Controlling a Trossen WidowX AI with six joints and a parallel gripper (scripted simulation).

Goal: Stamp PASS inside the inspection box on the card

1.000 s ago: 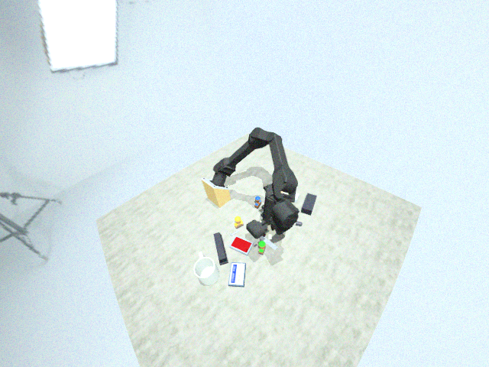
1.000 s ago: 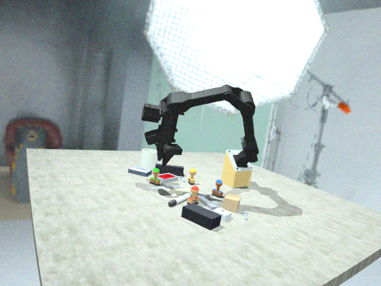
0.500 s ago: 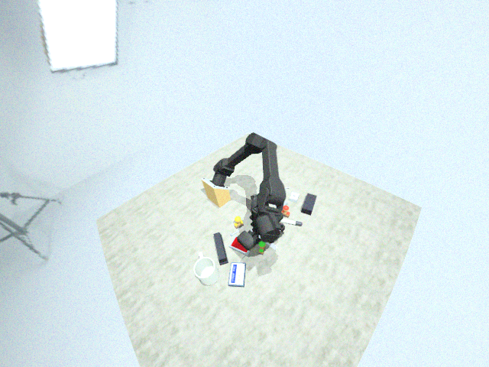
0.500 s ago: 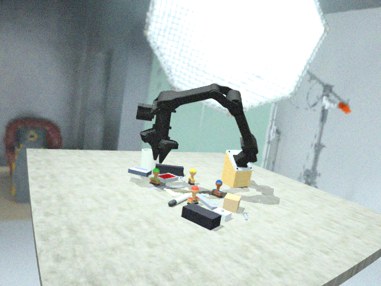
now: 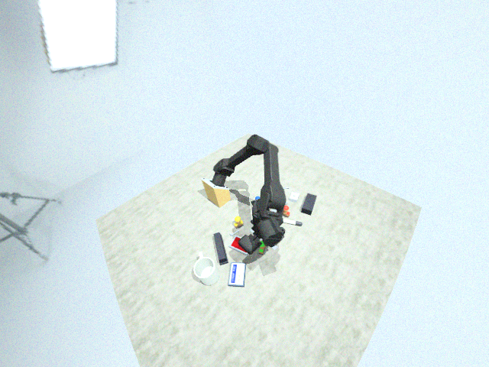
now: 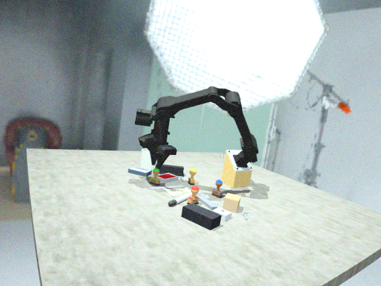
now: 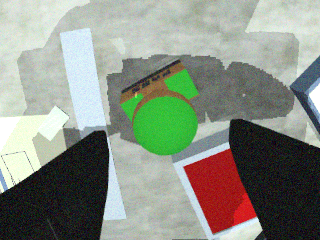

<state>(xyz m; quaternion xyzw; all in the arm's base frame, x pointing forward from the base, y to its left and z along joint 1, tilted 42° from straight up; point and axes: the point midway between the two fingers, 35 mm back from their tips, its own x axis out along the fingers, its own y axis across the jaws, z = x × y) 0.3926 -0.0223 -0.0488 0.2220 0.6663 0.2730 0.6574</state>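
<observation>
The black gripper's jaws (image 6: 159,167) stood apart above the wooden stamp with a round green knob (image 5: 261,247) (image 6: 155,176) (image 7: 165,125), the landmark, which stood upright on the bench (image 5: 308,308) (image 6: 122,246) (image 7: 165,200), with the rectangular red ink pad in its pale tray (image 5: 238,245) (image 6: 166,176) (image 7: 215,195) just beside it and the wooden stamp with a red knob (image 5: 286,211) (image 6: 194,195) well apart from it.

Card (image 7: 20,135) cut off, stamp lettering (image 7: 151,81) blurred

You're looking at a bench (image 5: 315,296) (image 6: 107,233) with a mottled, stone-like top. Your marker (image 5: 293,222) (image 6: 180,199) looks like smooth plastic, and the small block (image 6: 231,202) looks like plain, matt wood.
</observation>
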